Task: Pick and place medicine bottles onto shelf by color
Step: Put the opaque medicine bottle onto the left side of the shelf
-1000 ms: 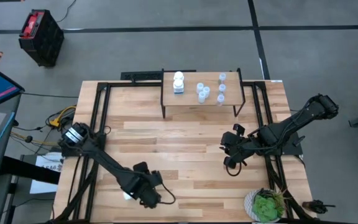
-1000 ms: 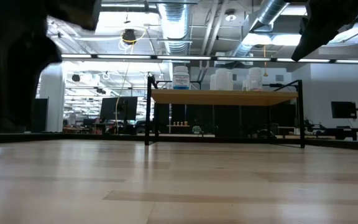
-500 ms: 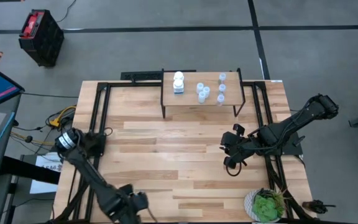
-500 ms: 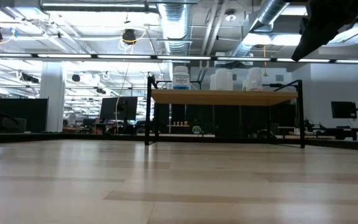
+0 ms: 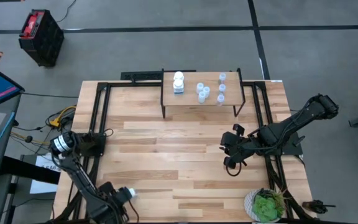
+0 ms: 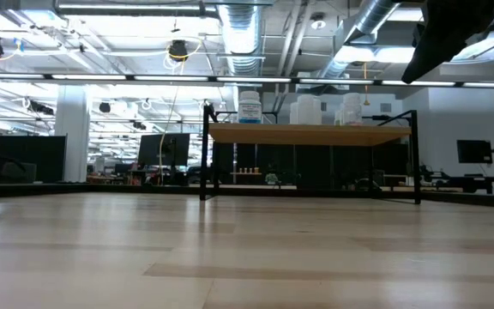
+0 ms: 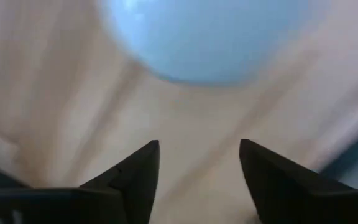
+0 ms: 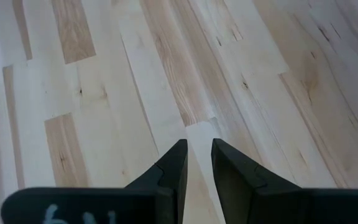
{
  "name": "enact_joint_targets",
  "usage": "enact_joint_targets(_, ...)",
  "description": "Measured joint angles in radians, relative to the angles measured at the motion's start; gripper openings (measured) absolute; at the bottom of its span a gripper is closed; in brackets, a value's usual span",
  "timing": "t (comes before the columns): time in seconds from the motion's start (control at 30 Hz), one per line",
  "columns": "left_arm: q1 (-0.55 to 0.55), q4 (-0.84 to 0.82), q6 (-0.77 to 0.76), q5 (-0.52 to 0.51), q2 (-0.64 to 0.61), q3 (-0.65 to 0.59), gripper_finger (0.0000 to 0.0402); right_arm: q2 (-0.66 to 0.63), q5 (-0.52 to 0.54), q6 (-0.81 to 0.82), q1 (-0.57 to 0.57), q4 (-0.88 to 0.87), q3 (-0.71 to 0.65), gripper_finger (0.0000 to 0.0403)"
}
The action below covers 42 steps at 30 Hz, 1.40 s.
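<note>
The dark left gripper [image 5: 118, 200] hangs at the near-left edge of the pale plank-wood surface [image 5: 166, 149], having swept there from nearer the middle of the near edge within the last second. Its fingers [image 7: 135, 177] are spread, with a rounded pale bluish bottle [image 7: 207, 37] lying loose just ahead of them; from above, a small white bottle [image 5: 129, 191] shows just beside the gripper. The bottle is released, not carried, so this pick looks not yet made. On the small raised light-wood shelf [image 5: 191, 101] at the far side stand a white bottle [image 5: 178, 82] to the left and pale translucent bottles [image 5: 202, 92] to the right. The right gripper [image 5: 229, 163] waits over the right half, its fingers [image 8: 169, 171] nearly closed on nothing.
</note>
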Motion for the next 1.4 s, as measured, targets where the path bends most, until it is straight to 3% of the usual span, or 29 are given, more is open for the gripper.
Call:
enact_joint_targets(0.33,0.06,-0.013,0.155,-0.041,0.0,-0.025,0.0071,0.0,0.0,0.0,0.0,-0.001,0.0,0.0097)
enact_joint_targets(0.53,0.137,-0.008,0.247,-0.121,0.0,-0.025,0.0009,0.0,0.0,0.0,0.0,0.0,0.0,0.0097)
enact_joint_targets(0.93,0.382,0.074,0.556,-0.223,0.0,-0.025,0.0001,0.0,0.0,0.0,0.0,-0.001,0.0,0.0097)
enact_joint_targets(1.17,0.525,0.226,0.739,-0.227,0.0,-0.024,0.0,0.0,0.0,0.0,0.0,-0.005,0.0,0.0097)
enact_joint_targets(1.4,0.618,0.293,0.828,-0.219,0.0,-0.024,0.0,0.0,-0.013,0.0,0.0,-0.009,0.0,0.0097)
